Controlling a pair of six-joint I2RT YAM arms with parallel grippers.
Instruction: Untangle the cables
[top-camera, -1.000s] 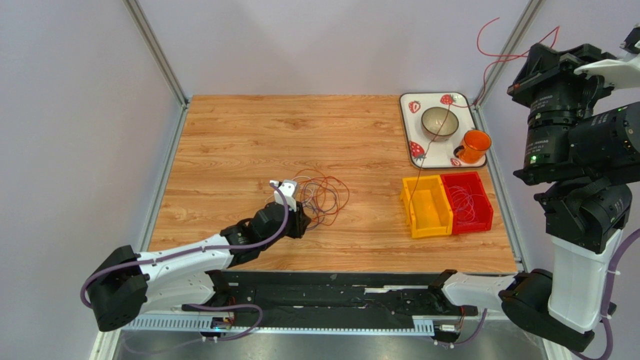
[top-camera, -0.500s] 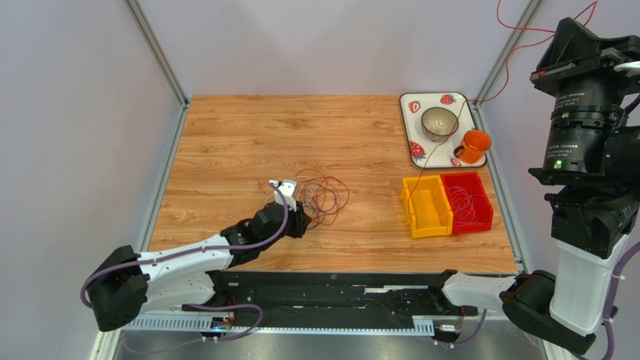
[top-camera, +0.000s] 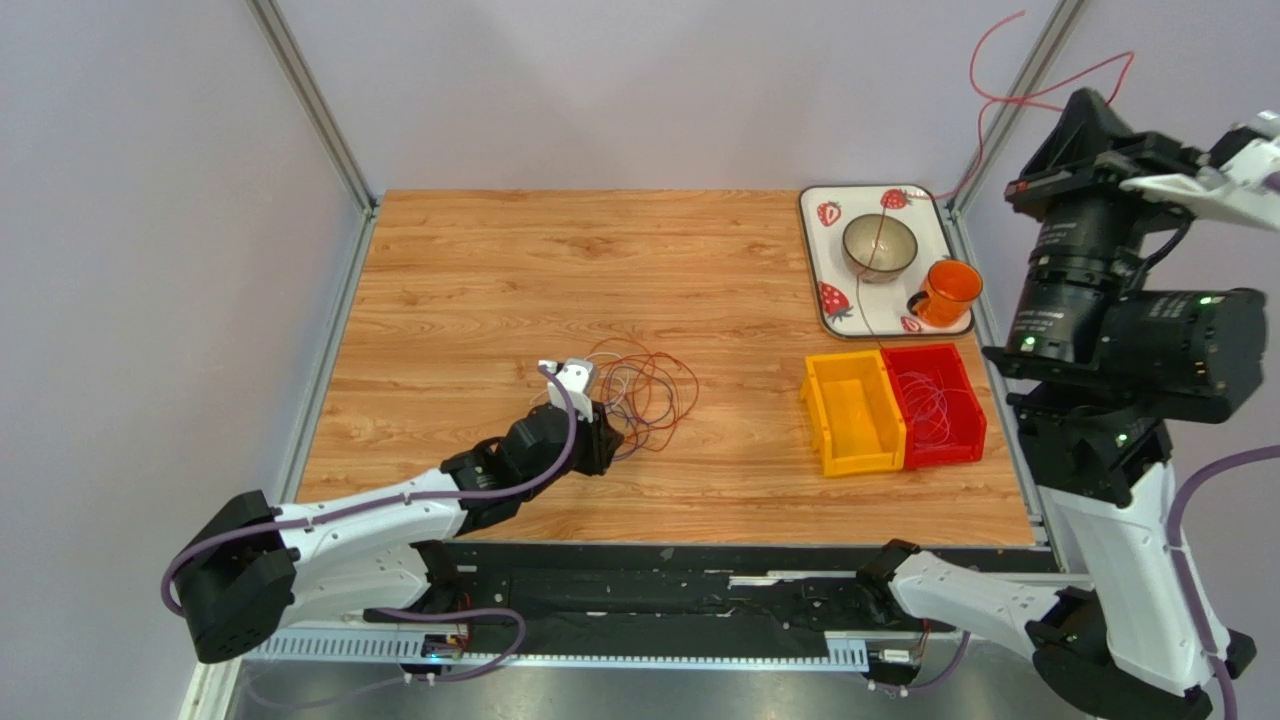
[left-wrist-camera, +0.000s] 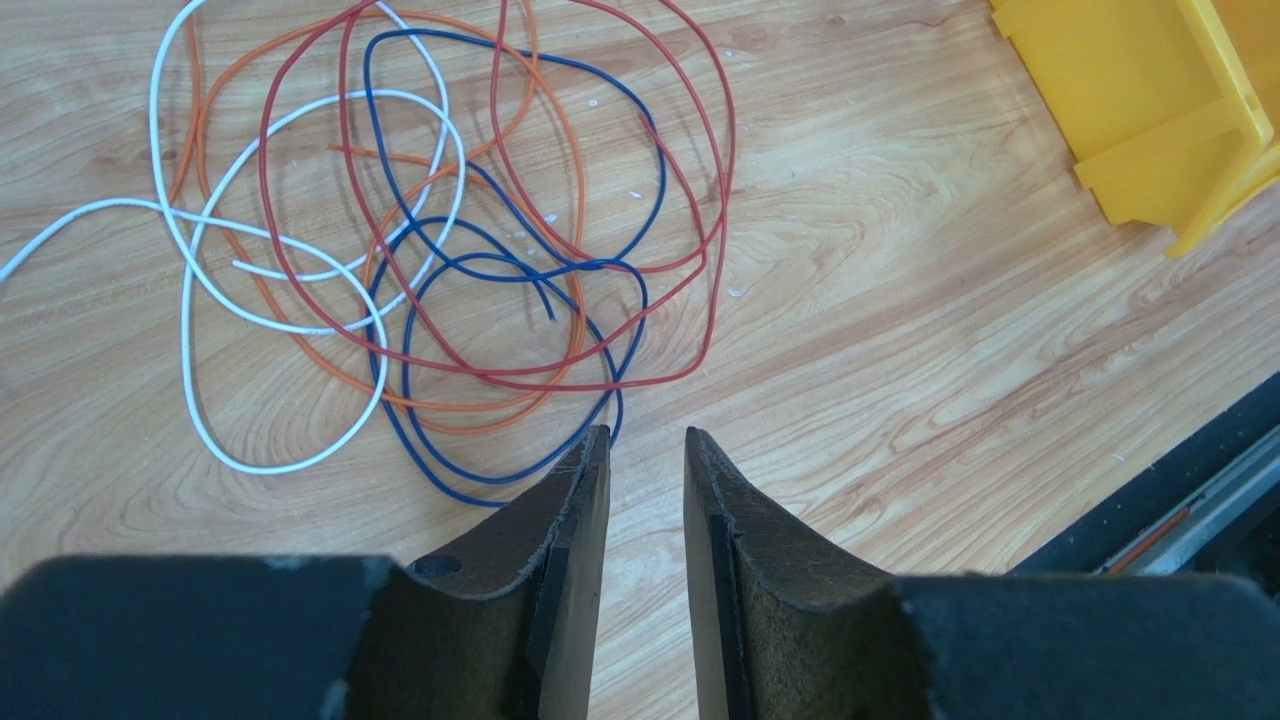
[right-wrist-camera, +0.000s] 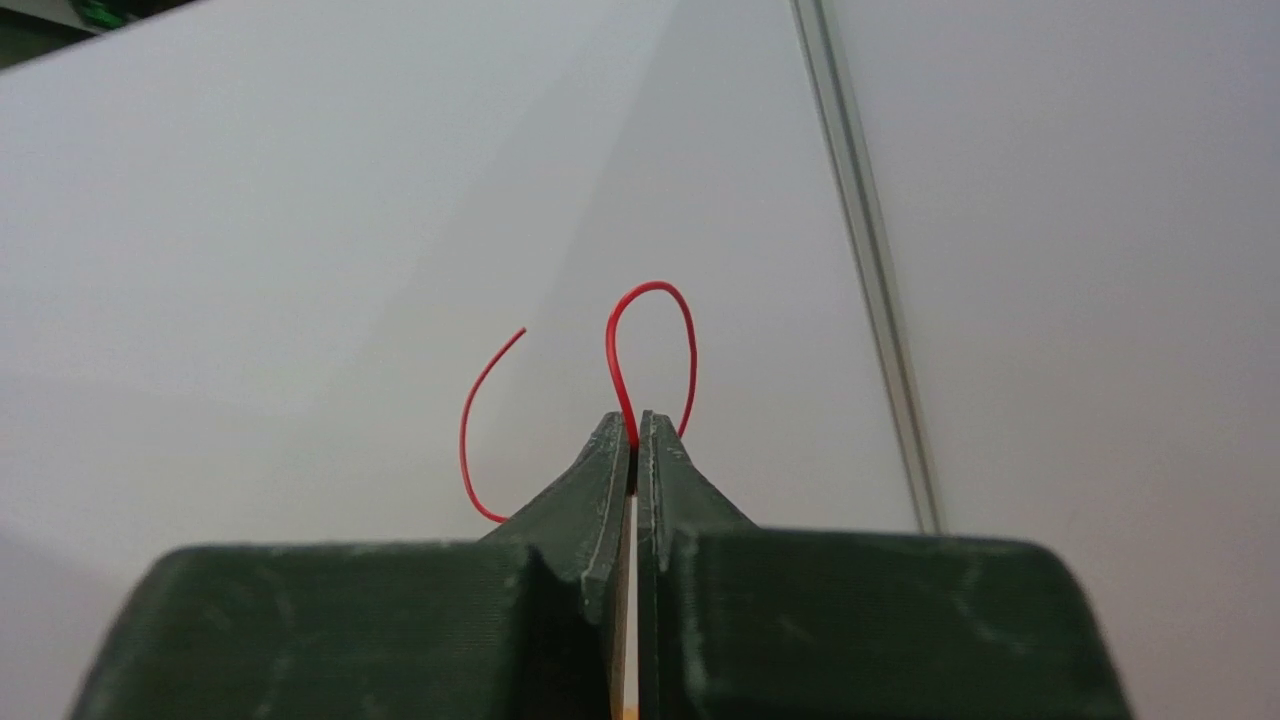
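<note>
High to the right of the yellow plastic bin (top-camera: 851, 413), the right gripper (right-wrist-camera: 631, 435) is pinching one thin red wire (right-wrist-camera: 651, 323), jaws fully closed. Left of that bin, the left gripper (left-wrist-camera: 646, 450) is hovering slightly parted and empty beside the tangle of red, orange, blue and white cables (left-wrist-camera: 451, 255) on the wooden table (top-camera: 496, 255). Most of the untangling seems left to do.

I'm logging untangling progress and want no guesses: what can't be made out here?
Right wrist view: the red wire below the grip, hidden by the right claw.
Top view: crossings in the tangle, too thin to trace.
Left wrist view: one white wire end, cut off by the left edge.
Top view: wires in the red bin, too small to count.
</note>
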